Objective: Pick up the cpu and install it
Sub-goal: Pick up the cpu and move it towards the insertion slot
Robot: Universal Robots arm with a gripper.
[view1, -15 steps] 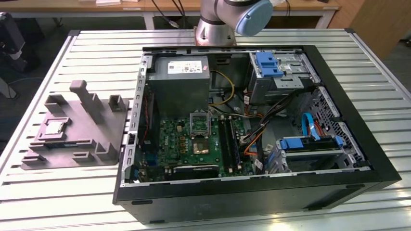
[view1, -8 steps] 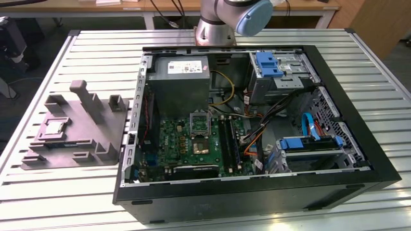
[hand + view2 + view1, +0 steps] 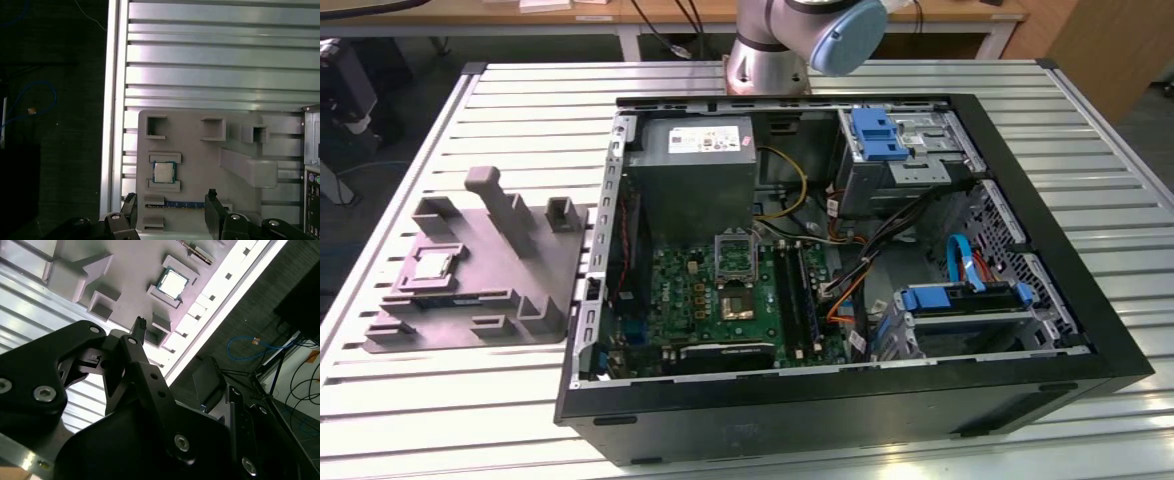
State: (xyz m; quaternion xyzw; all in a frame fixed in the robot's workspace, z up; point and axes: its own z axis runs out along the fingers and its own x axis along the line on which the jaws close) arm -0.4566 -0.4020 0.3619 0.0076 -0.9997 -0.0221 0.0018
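Observation:
The cpu (image 3: 163, 172) is a small silver-topped square chip lying flat in a recess of the grey-purple fixture (image 3: 200, 165). In the exterior view the cpu (image 3: 434, 264) sits on the fixture (image 3: 494, 290) at the exterior view's left, outside the computer case. My gripper (image 3: 170, 206) hovers well above the fixture, open, with nothing between its black fingers (image 3: 212, 200). The chip lies just beyond the gap between them. The second wrist view shows the cpu (image 3: 172, 282) past one fingertip (image 3: 140, 322). The dark socket (image 3: 735, 304) on the motherboard has its metal frame (image 3: 734, 248) raised.
The open black computer case (image 3: 1067, 330) stands on the slatted metal table (image 3: 534, 90), with a grey power supply (image 3: 696, 170), drive bays with blue tabs (image 3: 877, 133) and loose cables (image 3: 894, 240) inside. A thin blue-green strip (image 3: 185, 204) lies in a fixture slot. The table edge (image 3: 114, 100) drops to dark floor.

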